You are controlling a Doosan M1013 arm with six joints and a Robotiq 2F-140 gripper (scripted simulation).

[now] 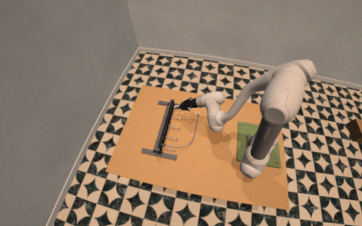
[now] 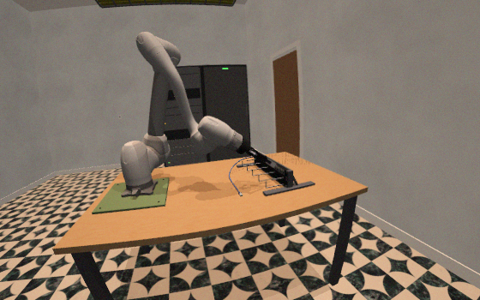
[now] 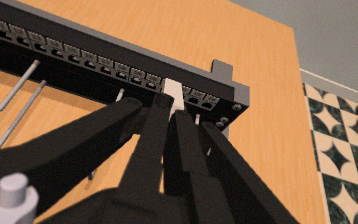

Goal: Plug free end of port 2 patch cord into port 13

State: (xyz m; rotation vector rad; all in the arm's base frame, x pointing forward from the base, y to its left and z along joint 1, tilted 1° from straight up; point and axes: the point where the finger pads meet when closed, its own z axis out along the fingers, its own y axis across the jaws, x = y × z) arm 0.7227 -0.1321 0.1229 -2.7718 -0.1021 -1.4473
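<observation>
Patch cord, slim and blue with a small pale plug (image 1: 198, 113) (image 2: 241, 195), lies on the wooden table (image 1: 206, 174) (image 2: 196, 223) (image 3: 270, 50), left of and behind the black two-fingered gripper (image 1: 178, 107) (image 2: 251, 151) (image 3: 174, 102). Likely light and springy; best grasped by the plug body, sparing the latch. Fingers together, cordless, before the long black rack (image 1: 165, 129) (image 2: 273, 169) (image 3: 130, 56); tip contact and latch orientation indistinct.

A hand could pass between the green plate (image 1: 243, 129) (image 2: 111, 204) and the bowed cord (image 1: 194, 133) (image 2: 230, 175); farther on, metal bars (image 1: 174, 128) (image 2: 267, 175) (image 3: 18, 85) jut from the rack's near side (image 1: 166, 126) (image 2: 290, 177) (image 3: 130, 59), and the gripper (image 1: 176, 106) (image 2: 252, 151) (image 3: 168, 93) blocks its right end.
</observation>
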